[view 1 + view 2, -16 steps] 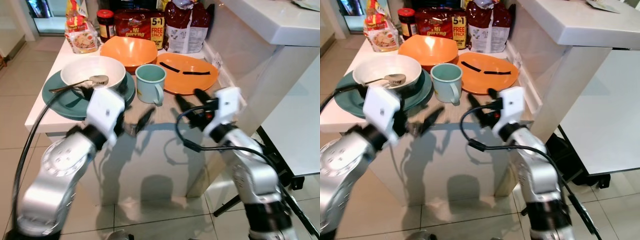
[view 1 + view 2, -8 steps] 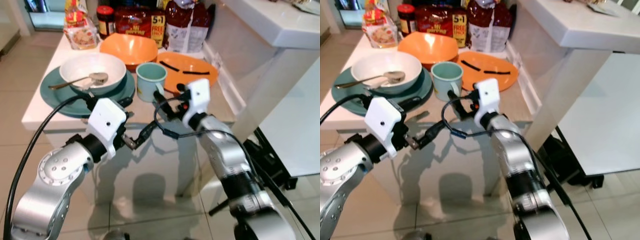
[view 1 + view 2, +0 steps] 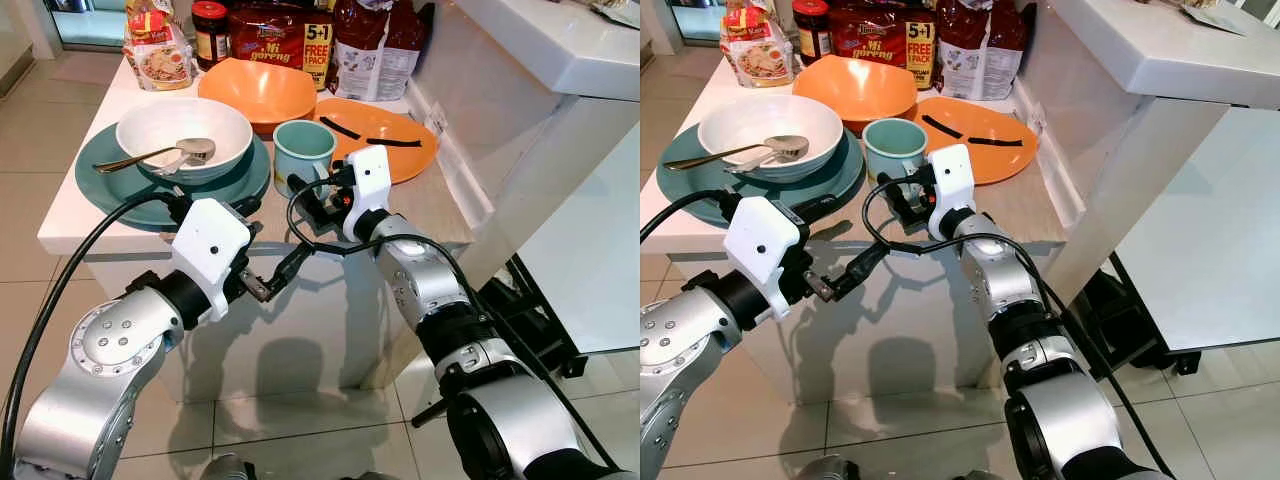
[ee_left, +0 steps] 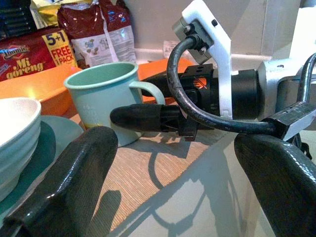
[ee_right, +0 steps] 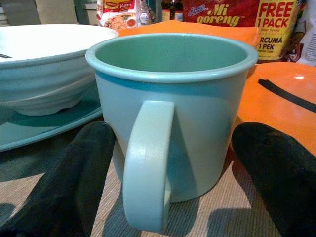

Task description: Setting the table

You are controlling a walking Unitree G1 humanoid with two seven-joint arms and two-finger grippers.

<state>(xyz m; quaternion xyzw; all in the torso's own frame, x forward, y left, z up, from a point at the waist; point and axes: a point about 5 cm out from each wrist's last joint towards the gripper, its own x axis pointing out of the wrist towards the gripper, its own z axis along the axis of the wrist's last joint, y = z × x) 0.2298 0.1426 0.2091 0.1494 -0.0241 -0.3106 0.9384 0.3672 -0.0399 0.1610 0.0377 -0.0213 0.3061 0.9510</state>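
My right tool (image 3: 305,196) has swung in from the desk (image 3: 440,205) edge and now sits wide open, fingers flanking the teal mug (image 5: 170,113), handle facing me. Left tool (image 3: 262,262) hangs open below. Beyond: white bowl (image 3: 185,135).

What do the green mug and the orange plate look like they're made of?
Green mug: likely melamine or plastic; its walls are matte and opaque, with a thick moulded handle and a soft sheen. Orange plate: probably the same; it has uniform colour and a dull gloss. Enamel can't be excluded.
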